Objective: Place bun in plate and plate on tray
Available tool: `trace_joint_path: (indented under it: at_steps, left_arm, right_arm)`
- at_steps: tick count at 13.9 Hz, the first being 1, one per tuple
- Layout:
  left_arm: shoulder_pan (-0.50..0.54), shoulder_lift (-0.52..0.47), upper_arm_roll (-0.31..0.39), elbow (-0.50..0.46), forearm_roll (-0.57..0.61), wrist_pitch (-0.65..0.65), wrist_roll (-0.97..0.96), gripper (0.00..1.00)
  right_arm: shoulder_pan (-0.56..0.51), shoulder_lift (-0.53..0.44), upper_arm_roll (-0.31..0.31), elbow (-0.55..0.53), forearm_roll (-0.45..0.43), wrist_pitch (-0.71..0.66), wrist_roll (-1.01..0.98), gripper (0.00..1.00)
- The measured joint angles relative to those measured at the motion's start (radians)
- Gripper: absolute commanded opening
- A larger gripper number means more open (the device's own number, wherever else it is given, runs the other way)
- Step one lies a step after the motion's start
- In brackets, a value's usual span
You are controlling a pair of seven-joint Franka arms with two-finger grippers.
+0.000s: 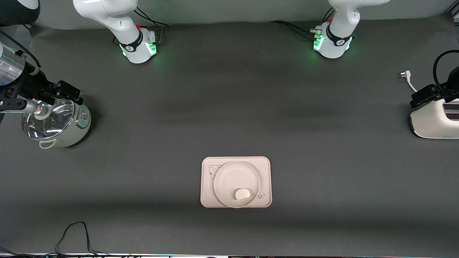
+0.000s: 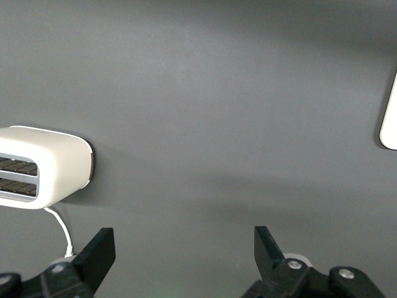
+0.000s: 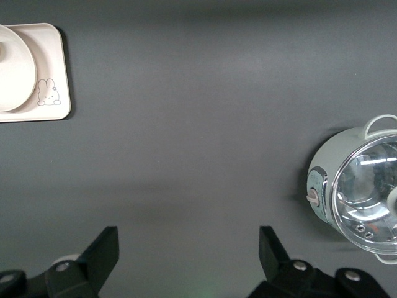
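The cream-pink tray (image 1: 264,168) lies on the dark table, at the part nearest the front camera. The round cream plate (image 1: 229,175) sits on the tray. The small off-white bun (image 1: 242,194) lies in the plate, at its edge nearest the front camera. My right gripper (image 1: 70,92) is open and empty, up over the pot at the right arm's end. In the right wrist view (image 3: 188,239) it shows with the tray (image 3: 53,68) and plate (image 3: 12,74) far off. My left gripper (image 1: 425,96) is open and empty over the toaster; it also shows in the left wrist view (image 2: 184,239).
A pale green pot with a glass lid (image 1: 57,123) stands at the right arm's end and shows in the right wrist view (image 3: 360,186). A white toaster (image 1: 434,122) with its cord and plug (image 1: 405,75) stands at the left arm's end. A black cable (image 1: 71,233) loops at the table's front edge.
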Motion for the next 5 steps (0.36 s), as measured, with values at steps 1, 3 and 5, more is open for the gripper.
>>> trace_joint_path:
  at_steps: [1, 3, 5]
  left_arm:
    - [0.0, 0.0, 0.0, 0.003, 0.0, 0.0, 0.0, 1.0]
    - [0.0, 0.0, 0.0, 0.007, 0.0, 0.0, 0.0, 1.0]
    - [0.0, 0.0, 0.0, 0.007, 0.0, 0.0, 0.0, 1.0]
  right_arm:
    - [-0.016, 0.006, 0.017, 0.0, 0.0, 0.0, 0.0, 1.0]
    - [-0.079, 0.019, 0.089, 0.0, 0.0, 0.0, 0.0, 1.0]
    - [-0.099, 0.028, 0.124, 0.0, 0.0, 0.0, 0.001, 1.0]
